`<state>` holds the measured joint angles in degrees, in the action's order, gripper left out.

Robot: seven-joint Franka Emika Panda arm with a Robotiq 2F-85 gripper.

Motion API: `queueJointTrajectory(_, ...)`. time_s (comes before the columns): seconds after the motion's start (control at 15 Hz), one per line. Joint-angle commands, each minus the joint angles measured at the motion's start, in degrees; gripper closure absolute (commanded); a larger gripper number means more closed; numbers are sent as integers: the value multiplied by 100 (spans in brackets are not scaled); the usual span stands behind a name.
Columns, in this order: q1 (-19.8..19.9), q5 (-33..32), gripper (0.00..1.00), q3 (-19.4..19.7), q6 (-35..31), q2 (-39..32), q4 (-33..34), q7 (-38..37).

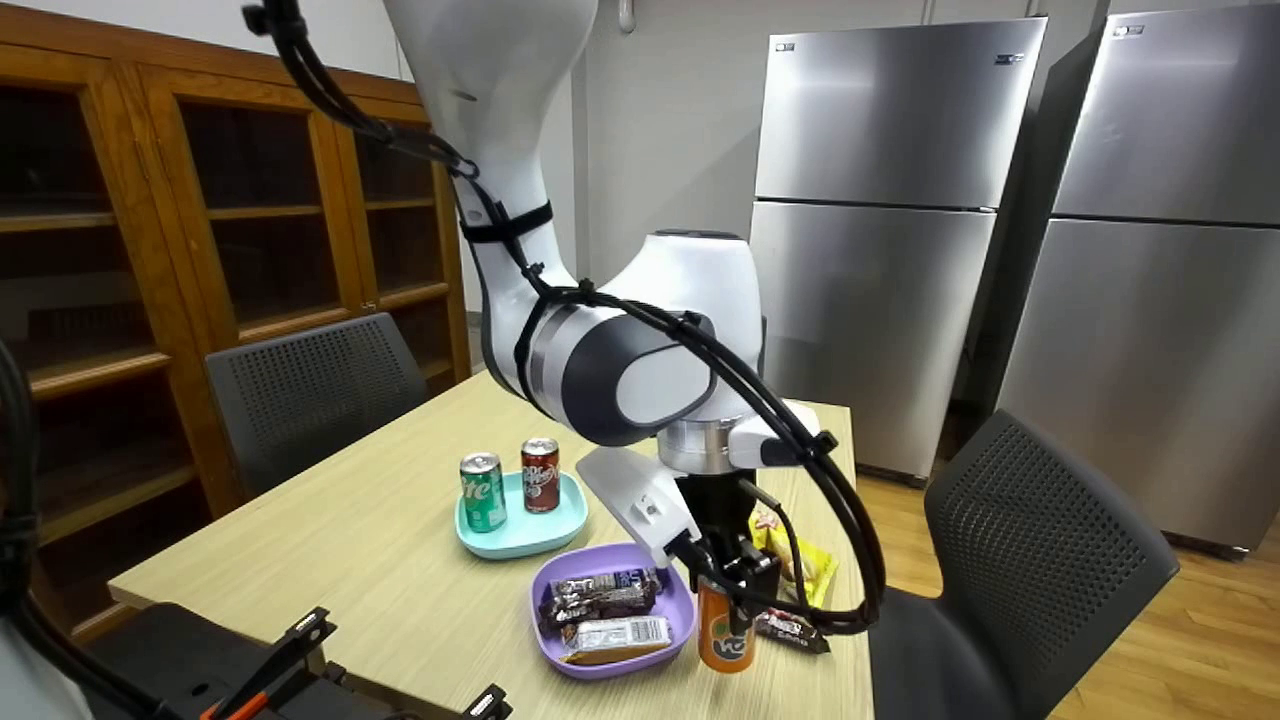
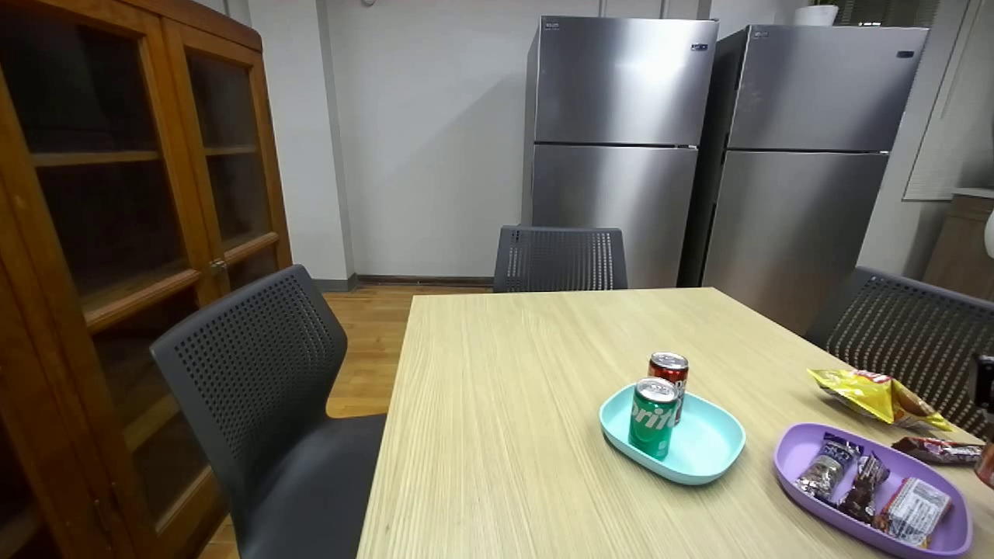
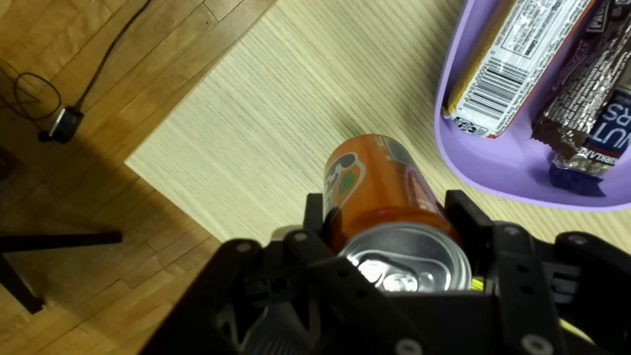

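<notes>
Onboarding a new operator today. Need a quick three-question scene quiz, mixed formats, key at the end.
1. True or false: the black robotic hand grips the orange cylindrical metal can.

2. What shares the turquoise rounded plastic tray with the green cylindrical metal can?
A) yellow crinkled foil bag
B) dark-red cylindrical metal can
C) nothing

3. How many oblong bars in shiny wrappers lie in the purple rounded plastic tray?

Key: 1 true; 2 B; 3 three.
</notes>
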<state>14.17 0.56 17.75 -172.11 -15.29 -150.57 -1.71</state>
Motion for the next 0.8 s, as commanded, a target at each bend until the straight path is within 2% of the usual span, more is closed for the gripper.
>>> queueJointTrajectory(0.0,-301,-512,62,233,-54,697,-405,195)
queueJointTrajectory(0.27,-438,-770,62,-11,55,1123,-576,316)
queueJointTrajectory(0.6,-649,-788,62,-577,145,1296,-616,671)
queueJointTrajectory(0.73,-696,-661,62,-878,180,1267,-589,1040)
